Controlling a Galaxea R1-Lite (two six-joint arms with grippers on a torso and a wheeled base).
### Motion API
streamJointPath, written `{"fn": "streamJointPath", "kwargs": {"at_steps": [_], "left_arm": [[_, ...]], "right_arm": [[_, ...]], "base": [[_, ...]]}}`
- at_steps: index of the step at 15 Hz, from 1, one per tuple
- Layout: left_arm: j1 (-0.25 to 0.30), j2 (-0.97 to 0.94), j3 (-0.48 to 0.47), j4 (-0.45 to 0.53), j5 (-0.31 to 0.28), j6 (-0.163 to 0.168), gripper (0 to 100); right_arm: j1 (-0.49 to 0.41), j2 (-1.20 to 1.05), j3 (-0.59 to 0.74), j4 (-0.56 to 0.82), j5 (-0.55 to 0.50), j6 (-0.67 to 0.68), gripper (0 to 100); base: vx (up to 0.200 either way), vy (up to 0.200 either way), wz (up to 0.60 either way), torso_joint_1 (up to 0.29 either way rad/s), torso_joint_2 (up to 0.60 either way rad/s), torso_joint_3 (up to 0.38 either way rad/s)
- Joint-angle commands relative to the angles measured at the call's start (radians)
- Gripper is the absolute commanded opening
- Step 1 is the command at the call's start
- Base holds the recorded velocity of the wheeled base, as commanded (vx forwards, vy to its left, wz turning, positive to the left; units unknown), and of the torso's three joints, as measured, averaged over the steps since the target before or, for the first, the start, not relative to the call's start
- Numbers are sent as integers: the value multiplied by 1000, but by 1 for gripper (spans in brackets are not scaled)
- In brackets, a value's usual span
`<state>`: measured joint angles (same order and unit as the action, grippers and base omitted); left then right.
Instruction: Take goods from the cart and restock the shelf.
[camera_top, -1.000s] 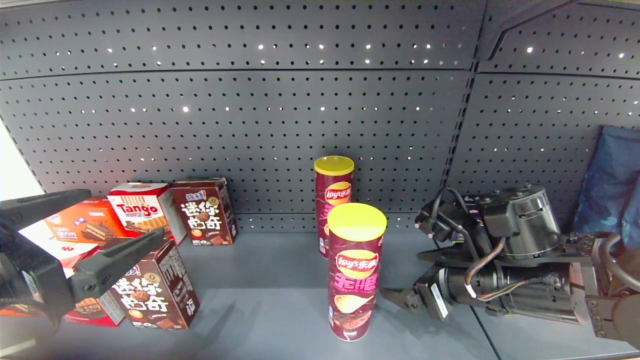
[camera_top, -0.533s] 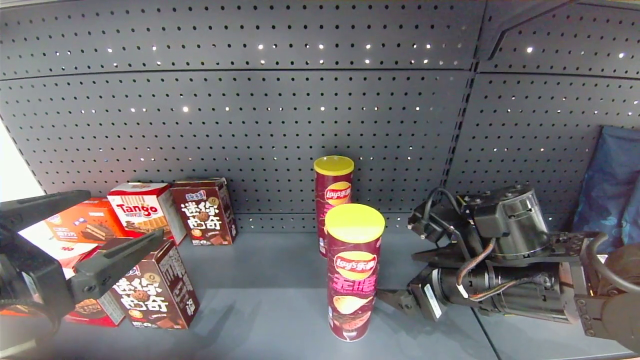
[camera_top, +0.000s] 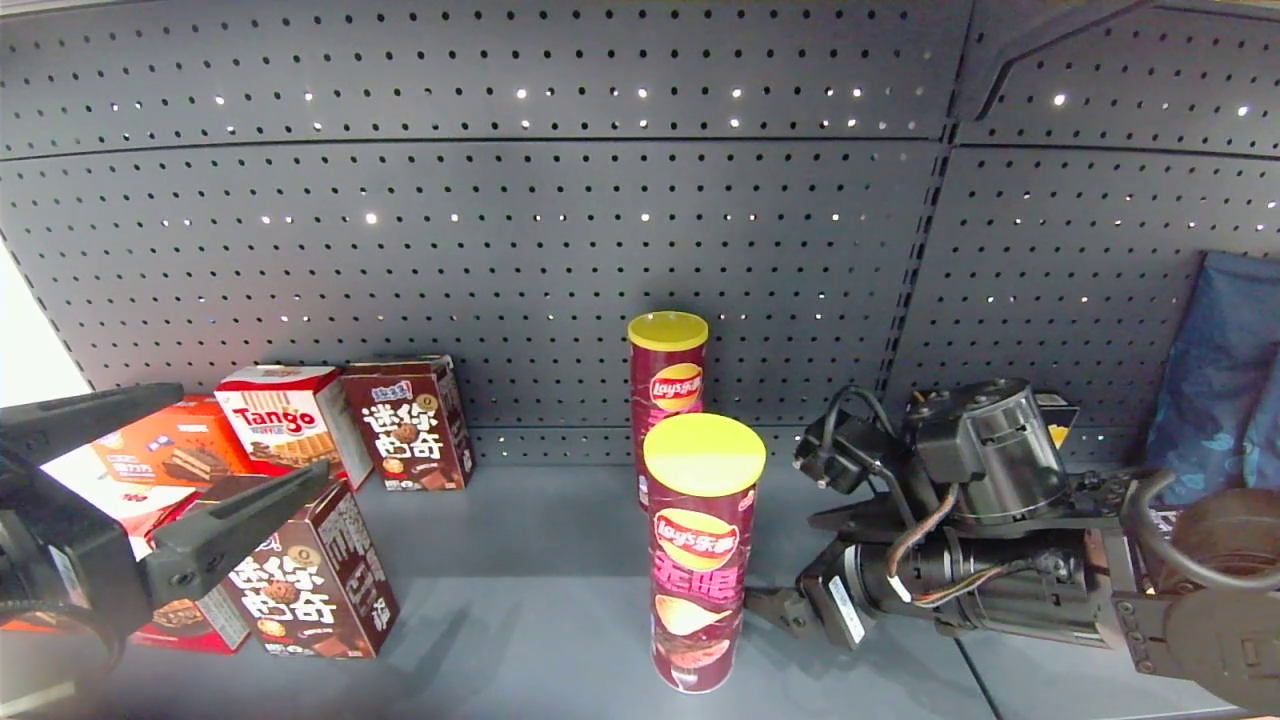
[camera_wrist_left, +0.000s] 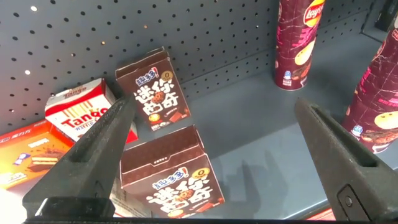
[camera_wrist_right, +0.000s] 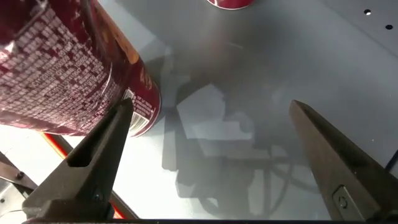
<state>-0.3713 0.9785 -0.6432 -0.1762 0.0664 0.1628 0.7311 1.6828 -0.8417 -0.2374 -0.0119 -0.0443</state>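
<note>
Two dark-red chips cans with yellow lids stand on the grey shelf (camera_top: 540, 560). The front can (camera_top: 700, 560) is near the shelf's edge, the back can (camera_top: 668, 395) is by the pegboard. My right gripper (camera_top: 785, 560) lies low on the shelf just right of the front can, open. In the right wrist view the right gripper (camera_wrist_right: 209, 106) has one finger (camera_wrist_right: 93, 162) against the base of the front can (camera_wrist_right: 62, 68), which is not between the fingers. My left gripper (camera_top: 250, 428) hangs open at the left, over a brown cookie box (camera_wrist_left: 165, 174) with nothing held.
A Tango box (camera_top: 285, 415), a second brown box (camera_top: 410, 420) and an orange box (camera_top: 165, 440) stand at the back left. A blue bag (camera_top: 1220, 370) leans at the far right. Bare shelf lies between the boxes and the cans.
My right arm has slid left toward the front can. The can has shifted slightly left with it. The left gripper has stayed put.
</note>
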Motion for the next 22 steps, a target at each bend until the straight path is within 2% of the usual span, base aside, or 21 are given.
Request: {"fn": "streamJointPath", "kwargs": {"at_steps": [1,8,14,19,22], "left_arm": [[0,0,0,0,1,0,100],[-1,-1,0,0,0,-12,100],[-1,-1,0,0,0,-12,100],[-1,-1,0,0,0,-14,100],[0,-3,2,0,0,-28,100]], "right_arm": [[1,0,1,0,0,0,100],[18,-141,122,0,1,-2,100],[65,-117,110,0,3,-2,100],[60,-66,61,0,0,-2,100],[53,-41,39,0,0,-2,100]], "base": [[0,0,0,0,0,0],[0,0,0,0,0,0],[0,0,0,0,0,0],[0,0,0,0,0,0],[0,0,0,0,0,0]]}}
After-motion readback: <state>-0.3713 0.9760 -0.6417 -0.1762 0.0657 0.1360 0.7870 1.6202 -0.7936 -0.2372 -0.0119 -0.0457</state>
